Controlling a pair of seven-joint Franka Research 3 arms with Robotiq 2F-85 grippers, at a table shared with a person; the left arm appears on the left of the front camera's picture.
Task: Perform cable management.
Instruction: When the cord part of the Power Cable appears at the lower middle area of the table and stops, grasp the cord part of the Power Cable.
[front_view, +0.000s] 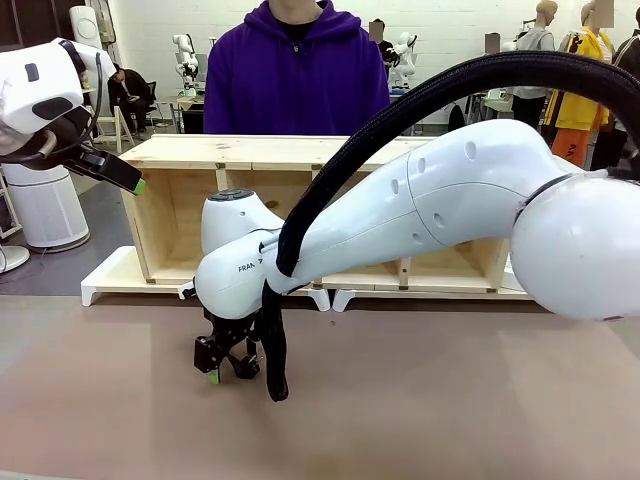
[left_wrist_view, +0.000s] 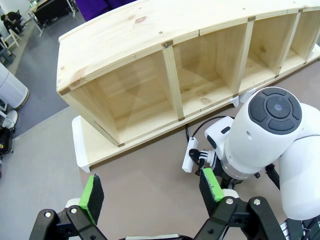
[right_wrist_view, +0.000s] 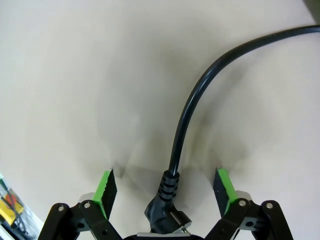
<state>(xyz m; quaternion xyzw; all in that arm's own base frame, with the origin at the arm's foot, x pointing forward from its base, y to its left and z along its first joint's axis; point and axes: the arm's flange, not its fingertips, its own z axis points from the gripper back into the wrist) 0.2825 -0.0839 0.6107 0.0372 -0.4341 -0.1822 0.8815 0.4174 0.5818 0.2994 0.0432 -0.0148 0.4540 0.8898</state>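
1. Our right gripper (right_wrist_view: 165, 184) sits low over the desk (right_wrist_view: 65, 75), jaws spread wide, clamping nothing.
2. We see the plug (right_wrist_view: 165, 210) lying between its fingers (right_wrist_view: 106, 187), the cable (right_wrist_view: 186, 112) curving away across the desk.
3. Our left gripper (left_wrist_view: 151, 189) hangs raised and released.
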